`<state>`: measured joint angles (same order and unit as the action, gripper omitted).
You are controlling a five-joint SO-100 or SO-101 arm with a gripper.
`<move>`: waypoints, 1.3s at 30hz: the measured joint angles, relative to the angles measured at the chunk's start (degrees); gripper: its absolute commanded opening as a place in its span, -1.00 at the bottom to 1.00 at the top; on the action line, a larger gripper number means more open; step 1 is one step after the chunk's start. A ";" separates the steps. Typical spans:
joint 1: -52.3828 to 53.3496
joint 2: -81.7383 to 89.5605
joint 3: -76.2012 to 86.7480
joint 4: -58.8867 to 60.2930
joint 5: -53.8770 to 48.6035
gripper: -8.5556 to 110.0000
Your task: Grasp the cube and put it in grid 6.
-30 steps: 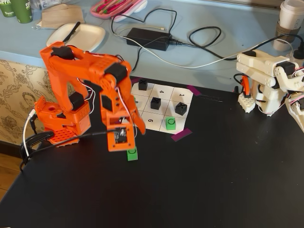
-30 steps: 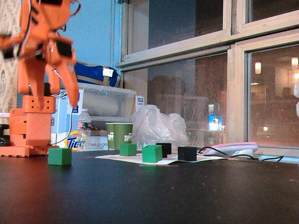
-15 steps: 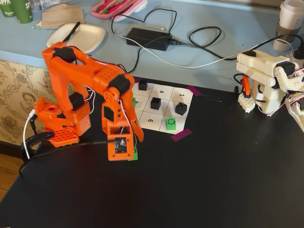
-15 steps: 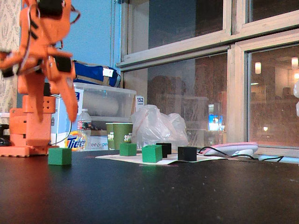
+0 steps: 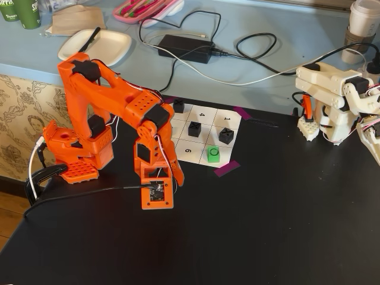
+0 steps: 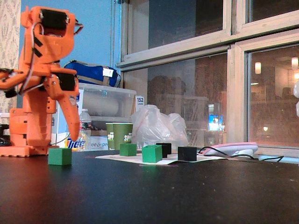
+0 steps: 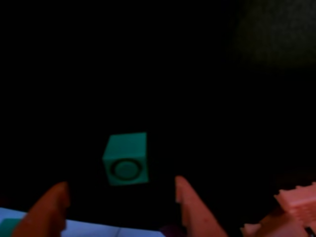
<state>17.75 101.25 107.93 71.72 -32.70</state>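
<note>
With the orange two-finger gripper [image 7: 118, 210] spread wide and empty above the small bright green cube [image 7: 126, 158] on the black tabletop [image 7: 222, 123], centre the cube between both fingertips before lowering; the numbered paper cell 6 [image 5: 188, 151] lies beyond.

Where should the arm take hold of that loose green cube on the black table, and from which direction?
Grip the small green cube with the ring on top by two opposite side faces, coming straight down. It sits flat and alone on the black table, and the gripper hangs above with jaws spread wider than it.
</note>
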 measured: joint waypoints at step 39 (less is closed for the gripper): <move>-31.03 30.67 -4.13 7.21 18.28 -0.85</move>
<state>-13.27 131.92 103.80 78.93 -14.41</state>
